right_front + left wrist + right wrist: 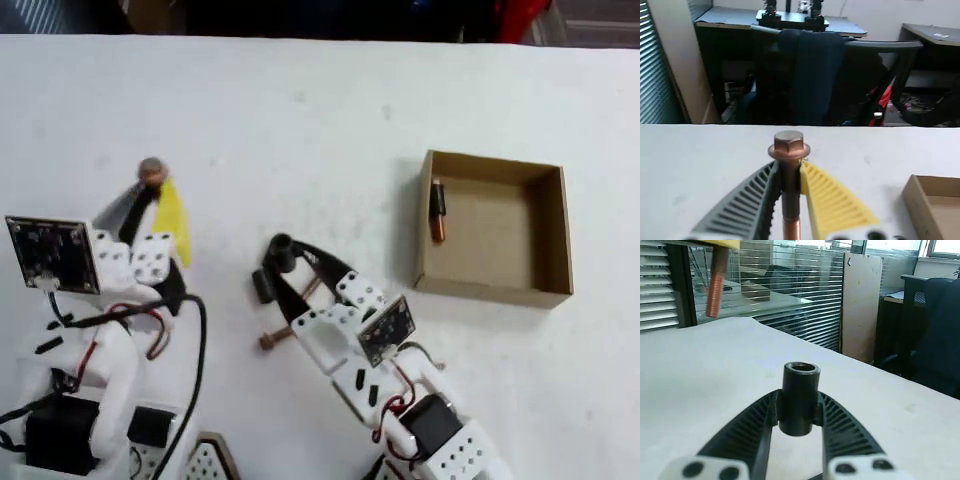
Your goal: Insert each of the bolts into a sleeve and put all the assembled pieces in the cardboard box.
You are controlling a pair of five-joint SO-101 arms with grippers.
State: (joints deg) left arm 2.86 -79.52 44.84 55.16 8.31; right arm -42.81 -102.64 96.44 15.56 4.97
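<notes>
While the left arm stands at the left side of the table [300, 110], the left gripper [788, 172] is clamped on a copper bolt [788, 150]. The bolt is gripped by its shank between the grey finger [740, 210] and the yellow finger [832, 205], with the hexagonal head uppermost. The right gripper [799, 402] is closed on a black sleeve [801, 390]. The sleeve is held upright between the two black fingers [740, 435], with its open bore facing upward. In the high view, the two held parts are seen apart, the sleeve nearer the middle of the table. A second bolt [272, 340] lies on the table beneath the right arm and is partly hidden by it. A dark piece [263, 286] is seen just beside the right gripper; whether it is another sleeve cannot be determined. The cardboard box [490, 288] stands open at the right of the table. One assembled piece [437, 212], a bolt seated in a sleeve, lies inside the box against the wall that faces the middle of the table.
</notes>
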